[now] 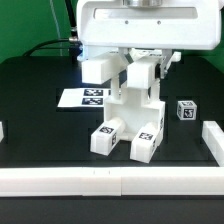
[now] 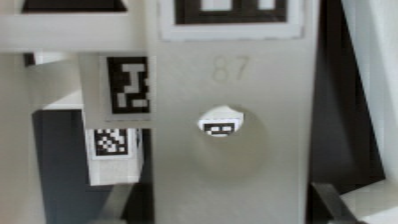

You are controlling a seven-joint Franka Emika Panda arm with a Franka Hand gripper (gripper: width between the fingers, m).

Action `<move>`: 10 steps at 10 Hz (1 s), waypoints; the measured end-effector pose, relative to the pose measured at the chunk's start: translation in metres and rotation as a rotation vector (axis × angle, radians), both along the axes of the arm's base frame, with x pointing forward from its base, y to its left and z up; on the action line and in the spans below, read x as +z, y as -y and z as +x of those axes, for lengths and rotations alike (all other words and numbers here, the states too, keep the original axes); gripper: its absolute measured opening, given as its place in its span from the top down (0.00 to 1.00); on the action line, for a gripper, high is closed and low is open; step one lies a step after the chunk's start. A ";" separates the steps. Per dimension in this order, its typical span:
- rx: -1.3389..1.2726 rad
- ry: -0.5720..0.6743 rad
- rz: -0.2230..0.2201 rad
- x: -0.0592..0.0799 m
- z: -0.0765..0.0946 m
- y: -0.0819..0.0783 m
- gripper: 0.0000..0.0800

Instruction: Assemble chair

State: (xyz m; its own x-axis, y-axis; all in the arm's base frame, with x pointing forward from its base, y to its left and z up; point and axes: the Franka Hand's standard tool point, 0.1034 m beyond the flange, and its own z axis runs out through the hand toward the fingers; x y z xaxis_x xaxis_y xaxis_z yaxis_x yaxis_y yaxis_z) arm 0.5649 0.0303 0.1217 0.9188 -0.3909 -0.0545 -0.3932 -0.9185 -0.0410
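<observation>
Pincer (image 1: 143, 64) tight on chair (image 1: 135, 108), long-axis level

The chair (image 1: 130, 110) beneath the gripper (image 1: 142, 62) is smooth, matt white plastic (dull and even in the wrist view) with printed black-and-white tags (image 2: 128, 85). The table (image 1: 40, 130) below is matt black. The marker board (image 1: 72, 98) beside the gripper looks papery.

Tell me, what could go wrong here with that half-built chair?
The chair lies tipped, seat on edge, under the gripper; a sideways nudge might topple it. The gripper grips it, but a lift could slip. The cube lies close by; a toppling chair might knock it away.
</observation>
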 end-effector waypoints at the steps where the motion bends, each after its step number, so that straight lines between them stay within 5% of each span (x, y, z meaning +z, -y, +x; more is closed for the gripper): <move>1: -0.005 -0.001 0.000 0.000 0.000 -0.001 0.64; 6: -0.005 -0.012 -0.001 -0.004 -0.006 -0.015 0.64; 10: 0.007 -0.008 -0.015 -0.020 -0.009 -0.009 0.64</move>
State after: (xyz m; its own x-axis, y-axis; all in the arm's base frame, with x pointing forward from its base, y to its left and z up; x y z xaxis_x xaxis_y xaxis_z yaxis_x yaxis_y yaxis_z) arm 0.5560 0.0397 0.1016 0.9211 -0.3852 -0.0560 -0.3870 -0.9218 -0.0244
